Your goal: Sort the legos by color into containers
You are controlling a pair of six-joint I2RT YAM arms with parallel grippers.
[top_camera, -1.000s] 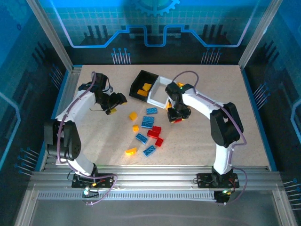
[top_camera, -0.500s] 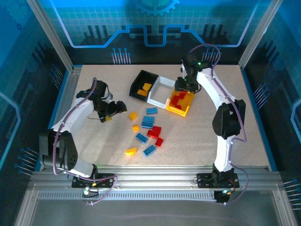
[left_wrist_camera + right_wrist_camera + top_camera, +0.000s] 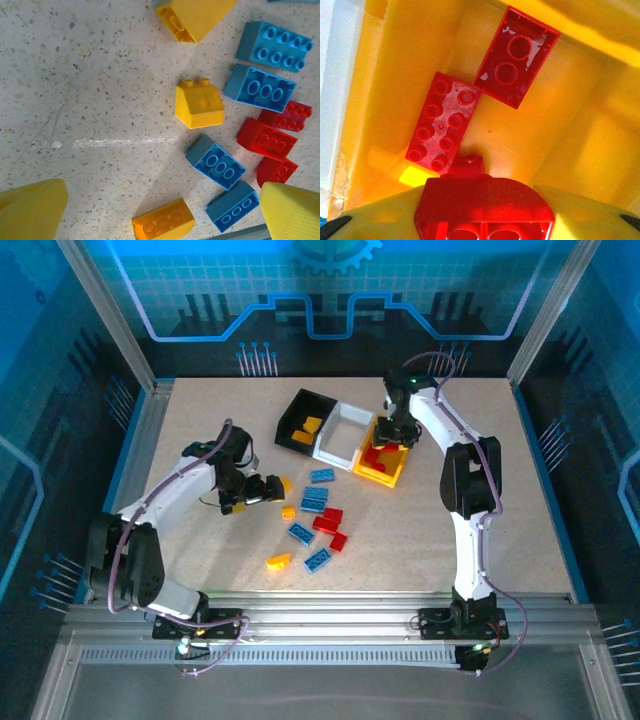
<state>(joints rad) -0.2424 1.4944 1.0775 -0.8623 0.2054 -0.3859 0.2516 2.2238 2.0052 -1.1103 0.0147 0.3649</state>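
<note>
Left arm has swung right since half second ago; left fingers (image 3: 32,210) now above loose bricks (image 3: 315,515) on surface (image 3: 200,420). Spread wide, gripping nothing. Orange brick (image 3: 162,220) lies between tips, yellow slope brick (image 3: 199,105) further ahead. Right fingers (image 3: 380,215) inside yellow bin (image 3: 382,477), elbow pulled in, clenched on red brick (image 3: 485,207). Two more red bricks (image 3: 445,127) flat on bin floor just ahead, corners touching.

**Camera placement, three views**

Top: fixed high over the near edge, looking down on the whole table (image 3: 200,420). Left wrist: close, straight down on loose legos (image 3: 215,162), shared with top. Right wrist: closer still, down into the yellow bin (image 3: 580,100), likewise shared.
</note>
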